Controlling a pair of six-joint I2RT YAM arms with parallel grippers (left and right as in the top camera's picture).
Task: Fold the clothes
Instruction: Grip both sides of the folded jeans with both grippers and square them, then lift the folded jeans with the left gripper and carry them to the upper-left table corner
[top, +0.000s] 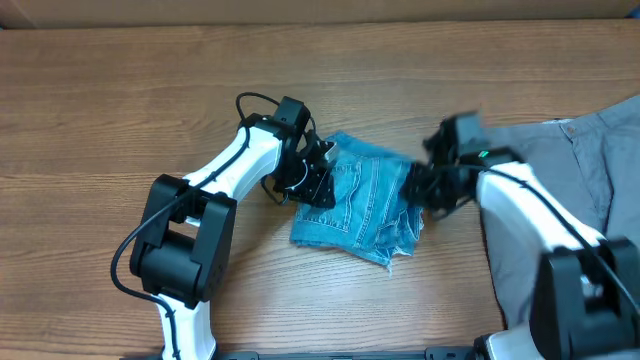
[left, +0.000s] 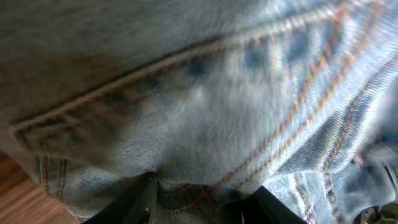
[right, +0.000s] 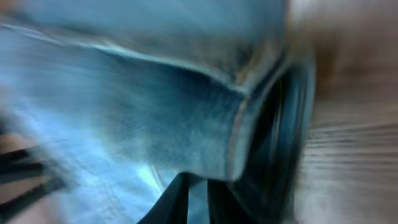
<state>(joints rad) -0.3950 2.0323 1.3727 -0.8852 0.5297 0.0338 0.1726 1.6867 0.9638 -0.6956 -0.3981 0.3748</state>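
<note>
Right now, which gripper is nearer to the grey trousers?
Right. The right gripper sits at the right edge of the denim jeans, close to the grey trousers; the left gripper is at their left edge, farther away.

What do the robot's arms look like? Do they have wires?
Yes! The left arm and right arm are smooth white tubes joined by chunky black joints. Thin black cables loop beside the left arm. The left gripper and right gripper are black, and a tiny green light glows near the right one.
</note>
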